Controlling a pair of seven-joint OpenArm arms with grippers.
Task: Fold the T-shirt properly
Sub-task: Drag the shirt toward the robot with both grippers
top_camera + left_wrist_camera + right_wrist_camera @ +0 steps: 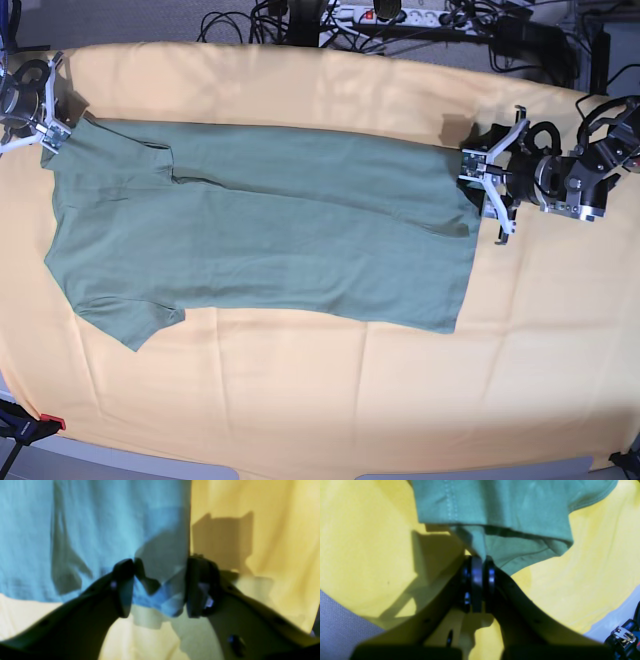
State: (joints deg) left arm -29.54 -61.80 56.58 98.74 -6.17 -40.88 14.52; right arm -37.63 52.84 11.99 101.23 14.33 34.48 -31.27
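Base view: the T-shirt lies spread lengthwise across the yellow cloth that covers the desk, partly folded along its length, with one sleeve jutting toward the near edge and the hem end toward the view's right. The right gripper sits at the shirt's far shoulder corner; in the right wrist view its jaws are pressed together on a pinch of green fabric, which keeps that corner pinned and taut. The left gripper stands at the far hem corner; in the left wrist view its jaws straddle the shirt's edge with a clear gap between them, fabric lying in the gap but not visibly clamped. Holding both far corners would, by appearance, let the far long edge be carried over toward the near side as one straight fold. Cables crowd the floor beyond the desk.
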